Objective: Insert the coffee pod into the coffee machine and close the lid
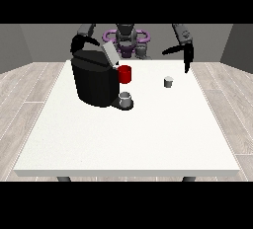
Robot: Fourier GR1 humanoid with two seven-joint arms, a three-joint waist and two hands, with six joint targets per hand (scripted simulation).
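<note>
Hiding view-left hand (79,43): coffee machine (94,77) | view-right hand (187,60) fingers straight | grip unreadable

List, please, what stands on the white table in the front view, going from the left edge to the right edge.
Coffee machine → grey cup under its spout → small coffee pod, alone on the table. The red pod holder overlaps the grey cup sideways, so I leave it out.
</note>
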